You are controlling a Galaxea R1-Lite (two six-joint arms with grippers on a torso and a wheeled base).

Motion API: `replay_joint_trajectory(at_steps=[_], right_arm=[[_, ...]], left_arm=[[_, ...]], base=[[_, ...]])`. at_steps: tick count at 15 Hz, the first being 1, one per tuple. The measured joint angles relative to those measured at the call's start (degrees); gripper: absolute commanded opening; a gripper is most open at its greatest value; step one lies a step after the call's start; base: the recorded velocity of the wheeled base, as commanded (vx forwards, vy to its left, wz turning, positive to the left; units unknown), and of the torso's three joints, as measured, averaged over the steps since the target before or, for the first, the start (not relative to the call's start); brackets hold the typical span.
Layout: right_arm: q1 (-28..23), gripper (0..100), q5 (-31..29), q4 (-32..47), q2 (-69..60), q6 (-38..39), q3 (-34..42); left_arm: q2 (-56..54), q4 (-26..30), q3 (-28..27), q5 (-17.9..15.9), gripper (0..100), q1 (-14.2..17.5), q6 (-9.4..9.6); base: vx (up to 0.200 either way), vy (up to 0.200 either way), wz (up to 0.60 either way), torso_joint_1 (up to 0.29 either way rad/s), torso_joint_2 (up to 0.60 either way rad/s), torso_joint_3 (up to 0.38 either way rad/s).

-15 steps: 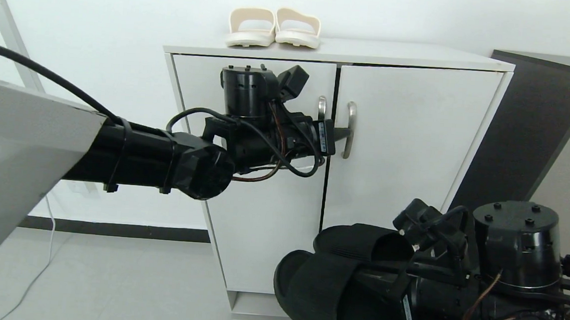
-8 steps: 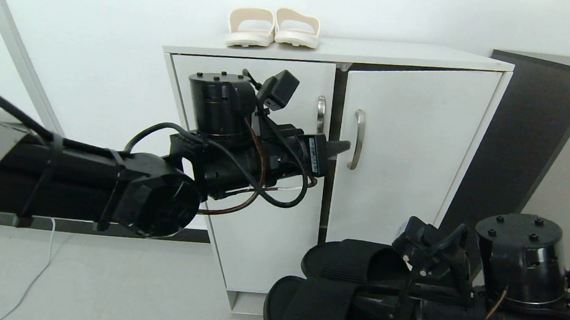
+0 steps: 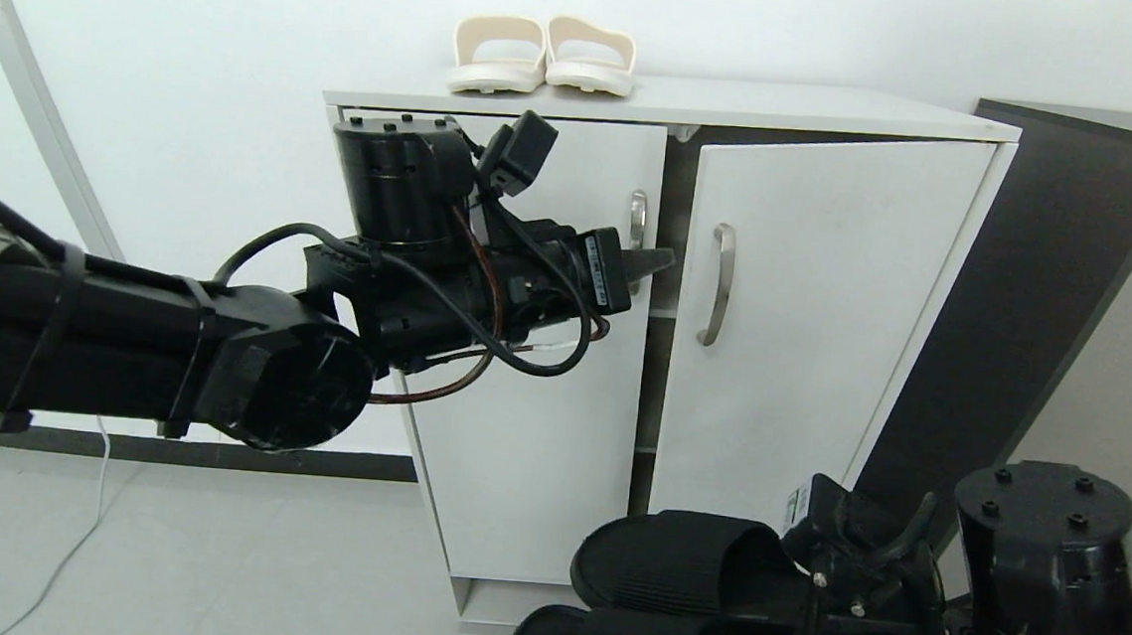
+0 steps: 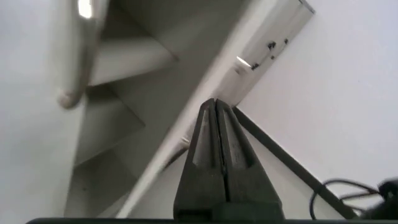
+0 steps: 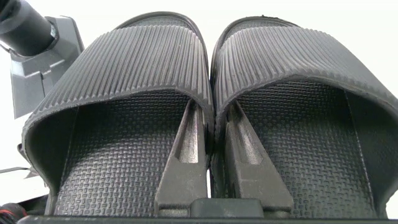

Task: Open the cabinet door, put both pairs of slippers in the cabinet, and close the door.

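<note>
Standing ajar, the right door (image 3: 805,324) of the white cabinet (image 3: 536,455) leaves a dark gap beside the shut left door (image 3: 520,404), and a shelf (image 3: 662,313) edge shows inside. Each door has a curved metal handle near the gap; the right handle (image 3: 718,283) is tilted with its door. The left pincer (image 3: 658,260) (image 4: 215,102) is clenched on nothing, its tips level with the handles and just in front of the gap. The cream slippers (image 3: 542,55), open-toed slides, sit side by side on the cabinet top near the wall. Low and in front of the right door, the right pincer (image 5: 213,109) grasps the black slippers (image 3: 678,564) (image 5: 143,68). These have ribbed straps and textured footbeds. One finger is inside each, pinching their touching inner walls together.
</note>
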Motion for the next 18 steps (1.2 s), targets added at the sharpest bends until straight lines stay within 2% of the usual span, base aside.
replay_joint_trajectory(at_steps=[3, 4, 11, 14, 18], right_arm=[[0.1, 0, 0.1, 0.0, 0.0, -0.1, 0.5], [0.1, 0, 0.1, 0.0, 0.0, -0.4, 0.7], [0.5, 0, 0.1, 0.0, 0.3, -1.5, 1.2], [0.5, 0, 0.1, 0.0, 0.5, -1.6, 1.3], [1.4, 0, 0.1, 0.1, 0.9, -1.6, 1.7]], left_arm=[[3.0, 0.0, -4.3, -0.1, 0, 1.3, -4.96], [4.0, 0.0, -5.8, -0.1, 0, 1.7, -5.50], [12.3, 0.2, -16.3, 0.0, 0, 2.3, -5.50], [13.8, 0.6, -17.6, 0.0, 0, 2.1, -5.50], [14.4, 0.3, -17.2, 1.2, 0, 1.5, -5.32]], base=[[0.000, 0.000, 0.00, 0.000, 0.00, 0.000], [0.000, 0.000, 0.00, 0.000, 0.00, 0.000], [0.000, 0.000, 0.00, 0.000, 0.00, 0.000], [0.000, 0.000, 0.00, 0.000, 0.00, 0.000], [-0.200, 0.000, 0.00, 0.001, 0.00, -0.002]])
